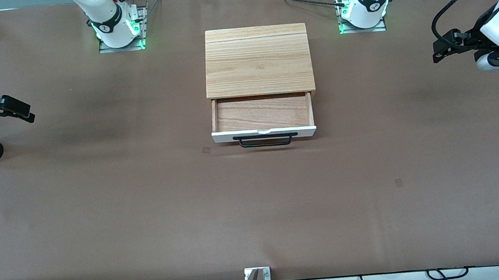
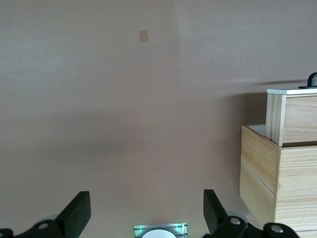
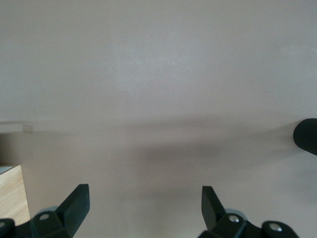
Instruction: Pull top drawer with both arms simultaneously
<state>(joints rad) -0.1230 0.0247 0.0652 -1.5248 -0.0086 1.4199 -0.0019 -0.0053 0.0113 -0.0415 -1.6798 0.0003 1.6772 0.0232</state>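
Left gripper (image 1: 440,48): mine, raised over bare table at the left arm's end, fingers (image 2: 77,214) spread wide, empty.
Right gripper (image 1: 22,111): mine, raised over the right arm's end, fingers (image 3: 74,206) apart, empty.
Top drawer (image 1: 262,119): pulled out of cabinet (image 1: 258,61), mid-table; handle (image 1: 265,140) untouched.
Cut off: both my arms run out of the front view.

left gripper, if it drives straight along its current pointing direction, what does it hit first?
Probably the bare table. The left gripper, open over the left arm's end of the table, shows mostly tabletop and the edge of a metal base between its fingers. The cabinet and pulled-out top drawer sit off that line, though depth is unclear.
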